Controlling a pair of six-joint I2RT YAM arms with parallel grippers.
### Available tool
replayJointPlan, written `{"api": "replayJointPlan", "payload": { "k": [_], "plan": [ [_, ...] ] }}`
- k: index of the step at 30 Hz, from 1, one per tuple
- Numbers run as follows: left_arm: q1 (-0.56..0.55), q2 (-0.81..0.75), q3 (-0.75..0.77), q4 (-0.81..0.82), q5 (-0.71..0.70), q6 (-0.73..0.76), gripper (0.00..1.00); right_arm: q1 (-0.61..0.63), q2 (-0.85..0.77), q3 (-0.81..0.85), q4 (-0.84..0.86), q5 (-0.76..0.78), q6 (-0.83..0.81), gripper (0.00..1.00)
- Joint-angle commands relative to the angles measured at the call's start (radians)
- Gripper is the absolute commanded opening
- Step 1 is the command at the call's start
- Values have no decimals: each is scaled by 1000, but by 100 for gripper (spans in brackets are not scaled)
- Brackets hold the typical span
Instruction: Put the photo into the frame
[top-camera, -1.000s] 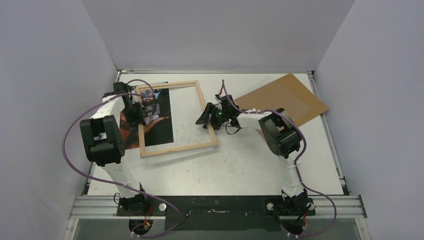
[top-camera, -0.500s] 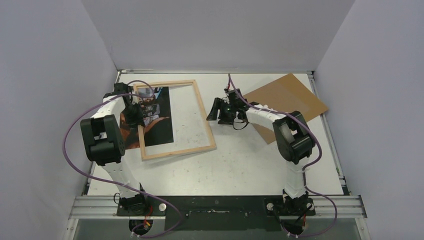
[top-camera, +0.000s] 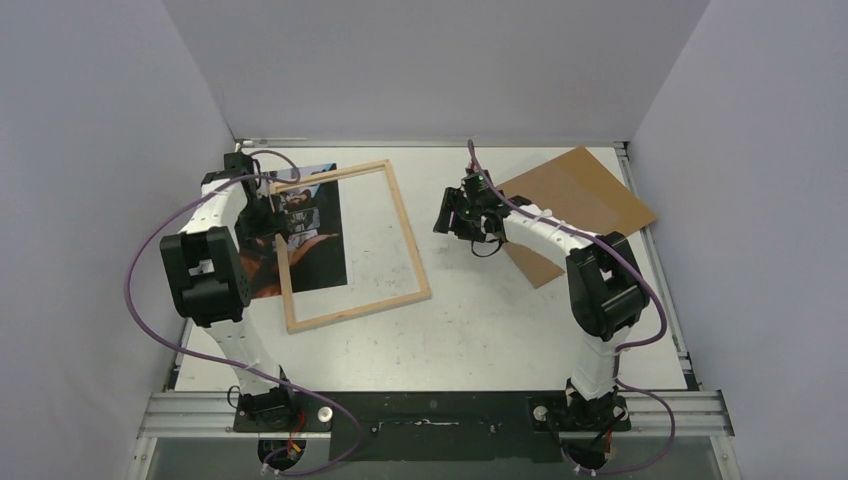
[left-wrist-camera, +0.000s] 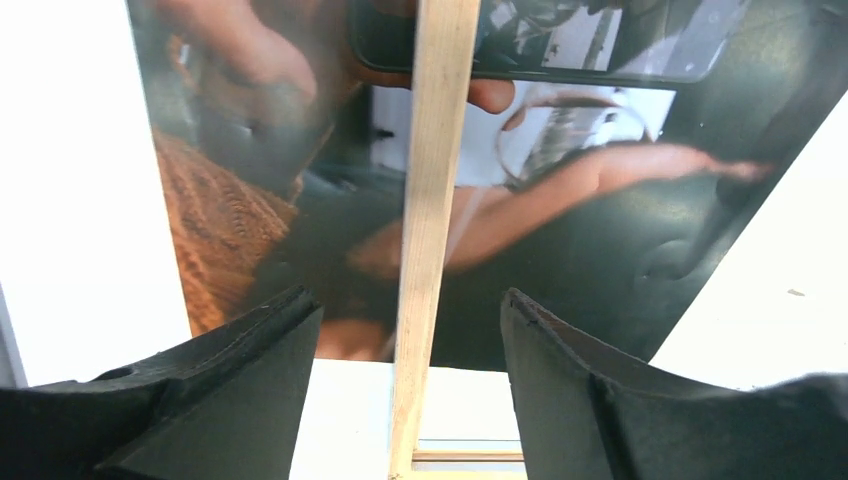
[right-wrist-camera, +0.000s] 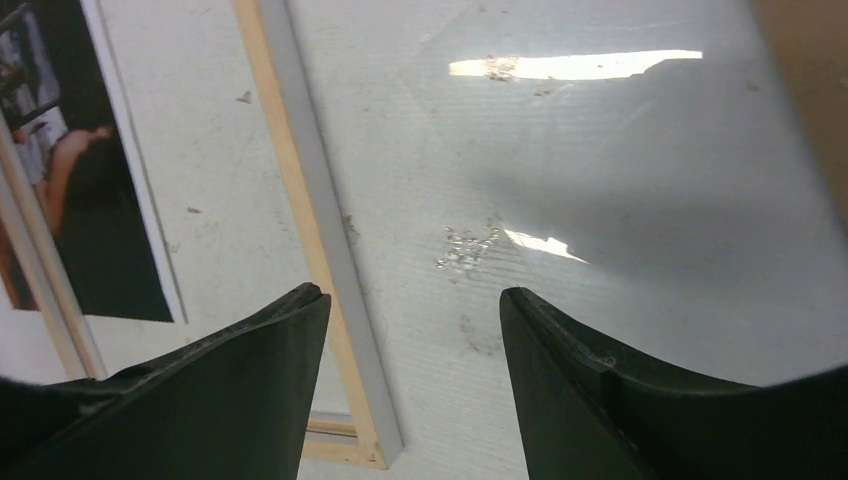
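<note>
Position: dark rectangular paper photo flat on white surface, partly under left rail of thin light-wood rectangular frame | left pincer: open, astride that rail | right pincer: open, empty.

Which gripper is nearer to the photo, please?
Left. The left gripper is directly over the photo, astride the frame rail lying on it; the right gripper is past the frame's opposite rail.

Bright even light; glare on the table; soft shadows
</note>
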Motion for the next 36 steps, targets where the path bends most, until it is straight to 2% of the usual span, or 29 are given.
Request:
{"api": "replayJointPlan", "payload": {
  "k": [1,5,11,17,21,29,33,36],
  "plan": [
    [-4,-43,74,-59,-63,-23,67,-13,-78,57,-141,201,13,64],
    [-63,-83,113,-52,-5,-20,76,-62,-143,21,-213,284,63,64],
    [-270,-111,159,54,133,-75,97,-243,-287,-121,-261,241,123,64],
    [-427,-84,191,225,406,-104,96,-412,-417,-240,-287,199,147,65],
    [-516,-49,196,302,519,-127,95,-466,-510,-343,-288,157,180,65],
    [-623,68,229,409,659,-211,90,-508,-629,-528,-266,110,233,64],
    [-666,150,277,475,748,-249,89,-534,-663,-618,-202,43,265,64],
    [-689,218,337,479,747,-256,88,-538,-654,-675,-129,-20,291,64]
  ]
}}
